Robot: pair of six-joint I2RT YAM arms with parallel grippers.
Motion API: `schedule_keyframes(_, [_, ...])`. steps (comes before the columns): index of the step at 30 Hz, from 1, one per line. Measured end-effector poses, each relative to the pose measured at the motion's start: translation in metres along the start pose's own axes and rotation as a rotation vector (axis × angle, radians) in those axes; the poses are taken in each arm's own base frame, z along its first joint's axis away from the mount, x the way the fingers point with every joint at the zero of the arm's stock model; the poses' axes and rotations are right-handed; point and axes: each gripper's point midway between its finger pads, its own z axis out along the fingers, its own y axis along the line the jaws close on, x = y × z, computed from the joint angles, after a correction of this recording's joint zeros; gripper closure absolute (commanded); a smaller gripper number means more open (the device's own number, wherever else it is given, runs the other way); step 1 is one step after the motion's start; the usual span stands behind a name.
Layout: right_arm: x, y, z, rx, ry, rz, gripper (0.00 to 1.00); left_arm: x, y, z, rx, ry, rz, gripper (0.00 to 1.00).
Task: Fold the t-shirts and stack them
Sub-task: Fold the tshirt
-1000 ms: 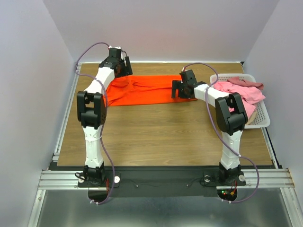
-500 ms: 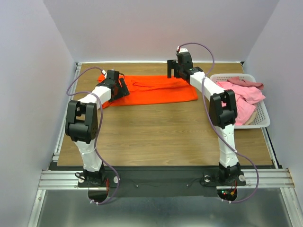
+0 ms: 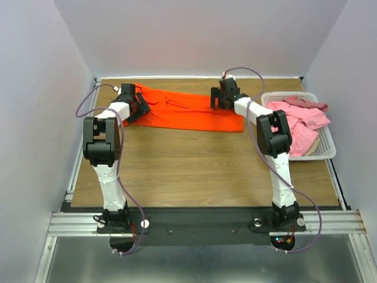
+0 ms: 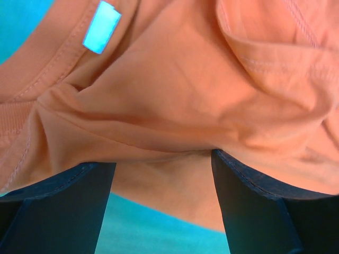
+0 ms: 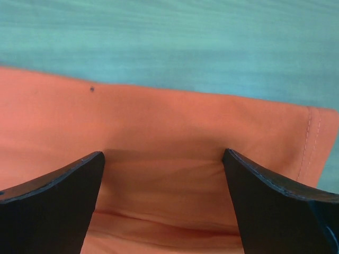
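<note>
Orange-red t-shirt [image 3: 188, 112] lies flat on the table [image 3: 194, 165]. Its long axis runs from the left gripper [image 3: 134, 101] across to the right gripper [image 3: 221, 100].

Left gripper: jaws spread, nothing pinched. Collar-end cloth is bunched between the fingers, with the label [image 4: 102, 26] ahead of them.

Right gripper: jaws spread over the cloth, a straight edge ahead of them, a corner close on its right.

Each arm has its own end. I judge both must close before any fold.

Pink t-shirts [image 3: 300, 118] sit in the basket [image 3: 327, 152], well off to the right gripper's right.
</note>
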Motion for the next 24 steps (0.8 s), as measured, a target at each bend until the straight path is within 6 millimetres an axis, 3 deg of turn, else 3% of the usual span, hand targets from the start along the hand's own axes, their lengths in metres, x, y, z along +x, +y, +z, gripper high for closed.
schedule_keyframes(6, [0.054, 0.001, -0.060, -0.046, 0.094, 0.110, 0.00, -0.038, -0.027, 0.031, 0.056, -0.034, 0.009, 0.16])
schedule_keyframes(10, [0.097, 0.020, -0.109, -0.090, 0.136, 0.161, 0.00, -0.058, -0.049, 0.050, 0.100, -0.040, 0.018, 0.16])
schedule_keyframes(14, [0.151, 0.073, -0.169, -0.206, 0.172, 0.162, 0.00, -0.066, -0.069, 0.062, 0.121, -0.042, 0.045, 0.16])
schedule_keyframes(19, [0.211, 0.147, -0.247, -0.432, 0.223, 0.207, 0.00, -0.057, -0.113, 0.072, 0.171, -0.040, 0.092, 0.16])
schedule_keyframes(24, [0.247, 0.190, -0.296, -0.562, 0.304, 0.206, 0.00, -0.041, -0.148, 0.074, 0.235, -0.024, 0.116, 0.15])
